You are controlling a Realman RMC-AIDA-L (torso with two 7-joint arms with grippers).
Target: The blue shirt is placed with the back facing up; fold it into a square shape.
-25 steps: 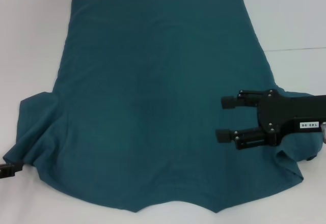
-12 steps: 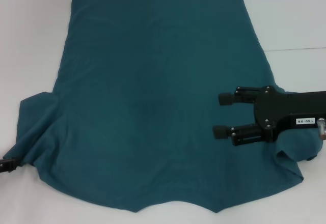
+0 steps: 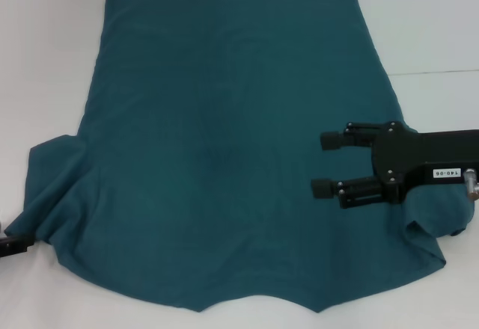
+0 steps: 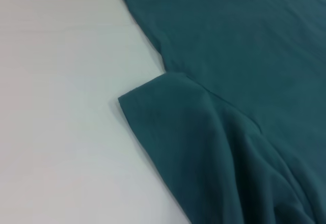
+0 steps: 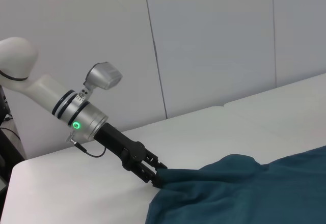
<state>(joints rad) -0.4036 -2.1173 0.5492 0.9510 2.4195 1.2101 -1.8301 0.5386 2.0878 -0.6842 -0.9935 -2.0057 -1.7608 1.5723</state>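
The blue shirt lies spread on the white table, plain side up, hem at the far end and collar notch at the near edge. My right gripper hovers over the shirt's right side near the right sleeve, open, fingers pointing left, nothing between them. My left gripper is at the picture's lower left edge, at the tip of the left sleeve. In the right wrist view the left gripper is starting to close on the sleeve edge of the shirt, which rises slightly there. The left wrist view shows the rumpled sleeve.
Bare white table surface surrounds the shirt on the left, far and right sides. A seam runs across the table at the right. Grey wall panels stand behind the table.
My right gripper has drifted a little farther over the shirt and slightly left, still open. The left gripper stays at the sleeve tip, barely shifted.
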